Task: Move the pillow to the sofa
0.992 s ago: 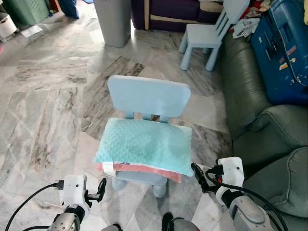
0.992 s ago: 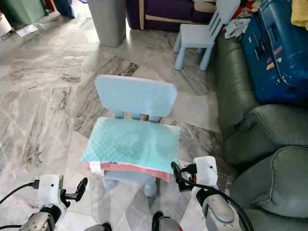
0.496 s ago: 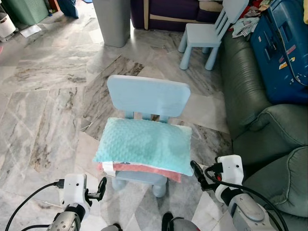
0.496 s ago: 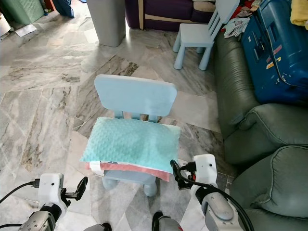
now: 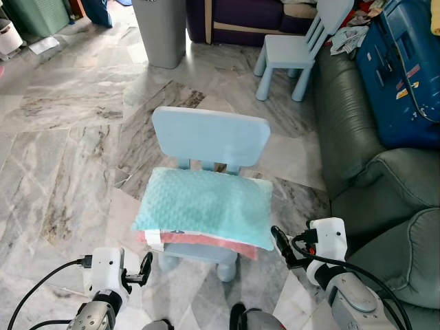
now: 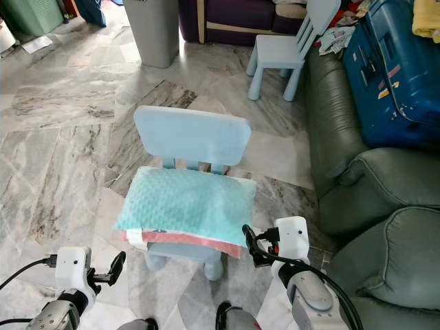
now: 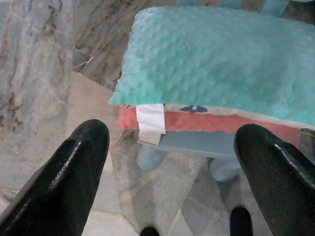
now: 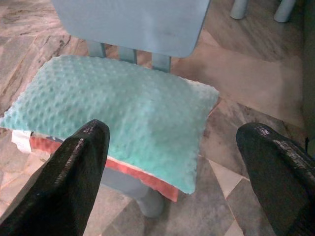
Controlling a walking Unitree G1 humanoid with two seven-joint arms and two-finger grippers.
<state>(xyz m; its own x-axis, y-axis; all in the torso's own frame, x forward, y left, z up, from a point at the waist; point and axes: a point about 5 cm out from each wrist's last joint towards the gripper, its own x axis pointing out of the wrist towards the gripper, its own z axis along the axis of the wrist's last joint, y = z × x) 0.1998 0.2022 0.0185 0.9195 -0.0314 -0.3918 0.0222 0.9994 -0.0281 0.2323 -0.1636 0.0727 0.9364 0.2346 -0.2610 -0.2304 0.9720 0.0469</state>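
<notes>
A teal dotted pillow (image 5: 203, 207) with a coral underside and a white tag lies flat on the seat of a small light-blue chair (image 5: 210, 136). The dark green sofa (image 5: 357, 148) runs along the right. My left gripper (image 5: 146, 267) is low at the front left of the chair, open, with nothing between its fingers (image 7: 74, 162). My right gripper (image 5: 280, 244) is at the pillow's front right corner, a little apart from it, also open, fingers (image 8: 81, 152) spread wide. The pillow (image 8: 118, 108) lies ahead of both grippers.
A blue suitcase (image 5: 405, 69) and clothes lie on the sofa's far end. A second light-blue chair (image 5: 295, 48) stands behind, next to a grey bin (image 5: 161, 31) and a purple couch (image 5: 237, 17). Marble floor (image 5: 62, 151) stretches to the left.
The view has shifted slightly. My right gripper has edged a little forward; the left gripper and pillow stay put.
</notes>
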